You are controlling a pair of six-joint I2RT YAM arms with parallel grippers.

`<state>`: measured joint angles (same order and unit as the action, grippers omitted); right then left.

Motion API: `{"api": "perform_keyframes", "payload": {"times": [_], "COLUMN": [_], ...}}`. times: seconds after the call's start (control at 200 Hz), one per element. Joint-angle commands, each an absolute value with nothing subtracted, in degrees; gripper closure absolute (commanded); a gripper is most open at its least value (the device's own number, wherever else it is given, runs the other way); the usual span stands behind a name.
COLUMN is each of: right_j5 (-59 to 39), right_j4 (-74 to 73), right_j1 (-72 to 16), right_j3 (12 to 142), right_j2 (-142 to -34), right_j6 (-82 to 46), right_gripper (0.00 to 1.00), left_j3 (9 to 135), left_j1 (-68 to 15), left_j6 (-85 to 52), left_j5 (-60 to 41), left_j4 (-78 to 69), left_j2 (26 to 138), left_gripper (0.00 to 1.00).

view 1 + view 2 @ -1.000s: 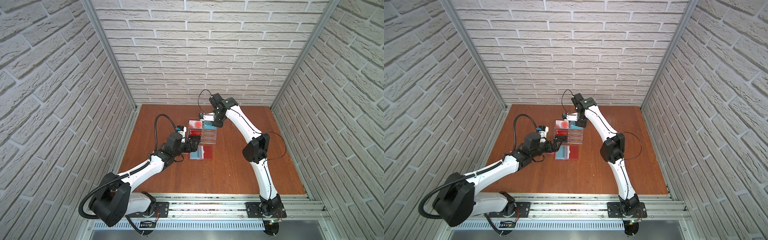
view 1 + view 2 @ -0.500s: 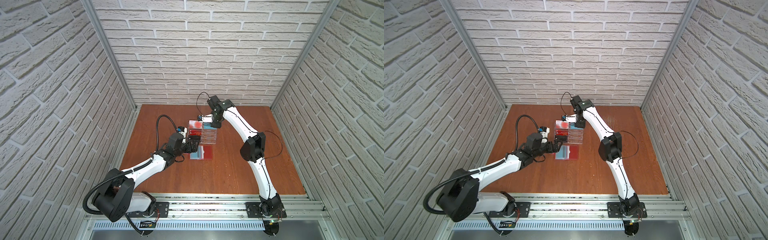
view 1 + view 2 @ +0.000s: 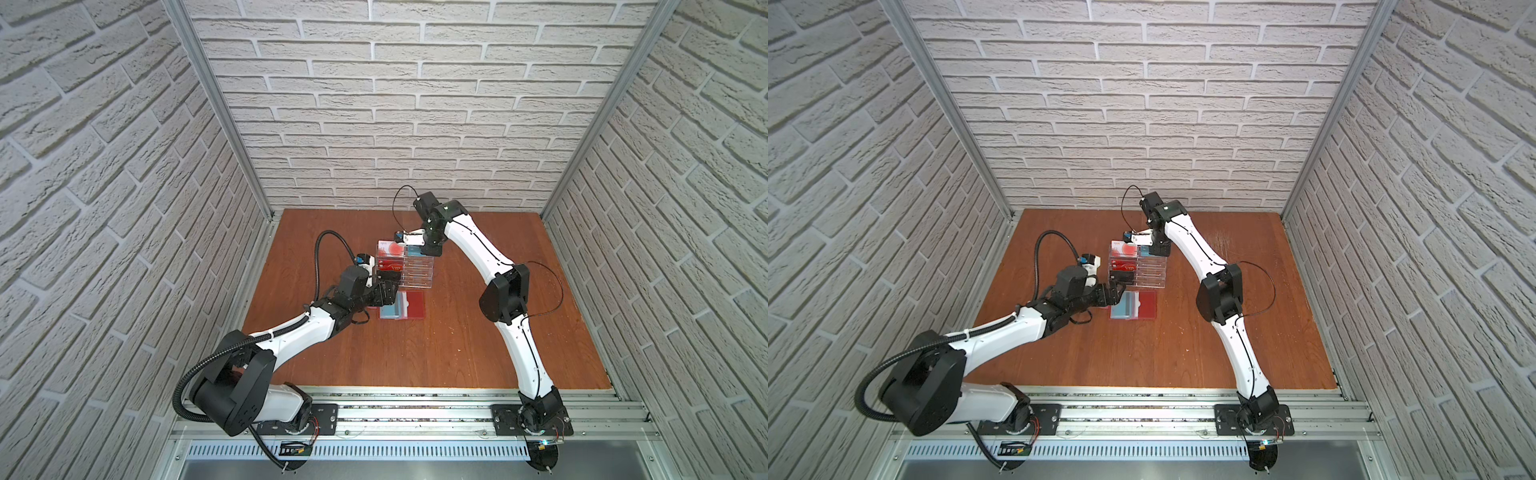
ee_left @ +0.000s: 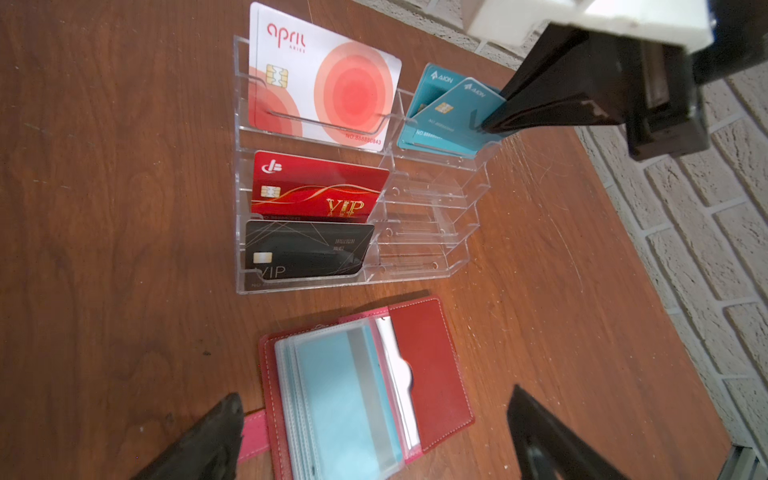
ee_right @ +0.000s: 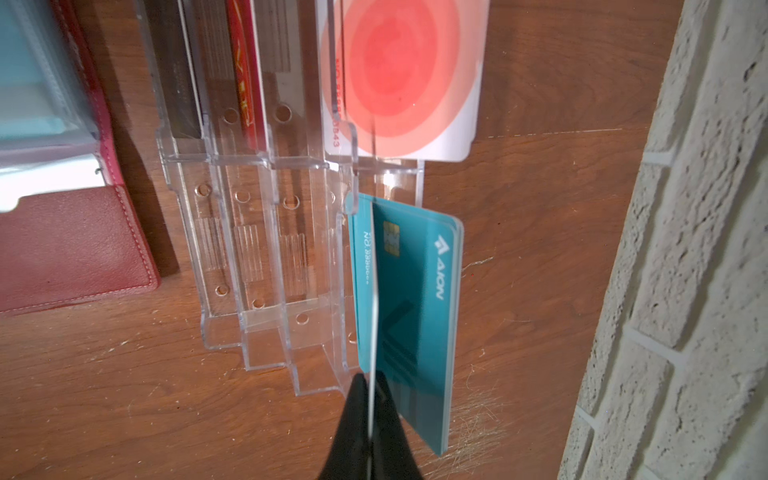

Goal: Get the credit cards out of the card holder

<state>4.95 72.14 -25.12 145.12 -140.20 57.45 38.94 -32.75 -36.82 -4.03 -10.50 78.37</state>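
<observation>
Teal card (image 4: 453, 112), pinched in the right gripper (image 5: 369, 386), looks half-seated in the clear stand (image 4: 419, 249); next comes letting go, the left gripper (image 4: 374, 395) gaping over the wallet (image 4: 428, 365).

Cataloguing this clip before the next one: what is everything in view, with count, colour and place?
acrylic stand: one, clear, mid-table
white card: one, white with red circles, stand's back tier
teal AION cards: two, teal, back tier beside the white card
red VIP card: one, red, between white and black cards
black VIP card: one, black, front tier
card holder: one, red, open flat before the stand
sleeved card: at least one, teal, in the holder's clear sleeves
table: one, brown wood
left gripper: one, black, jaws open by the card holder
right gripper: one, black, jaws shut on one teal AION card
</observation>
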Motion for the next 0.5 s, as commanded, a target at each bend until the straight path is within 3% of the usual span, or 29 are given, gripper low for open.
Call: {"api": "perform_keyframes", "payload": {"times": [0.0, 0.495], "right_j5": [5.27, 4.6], "right_j4": [70.52, 69.28], "right_j1": [-25.89, -26.37], "right_j3": [145.99, 145.76], "right_j2": [-140.35, -139.23], "right_j6": [57.41, 56.6], "right_gripper": [0.92, 0.86], "left_j3": [40.26, 39.9], "left_j1": [-32.71, -32.34], "left_j6": [-35.84, -35.77], "left_j5": [-3.32, -3.36], "left_j4": [-13.01, -12.41], "left_j2": [78.99, 78.54], "left_gripper": [0.02, 0.02]}}
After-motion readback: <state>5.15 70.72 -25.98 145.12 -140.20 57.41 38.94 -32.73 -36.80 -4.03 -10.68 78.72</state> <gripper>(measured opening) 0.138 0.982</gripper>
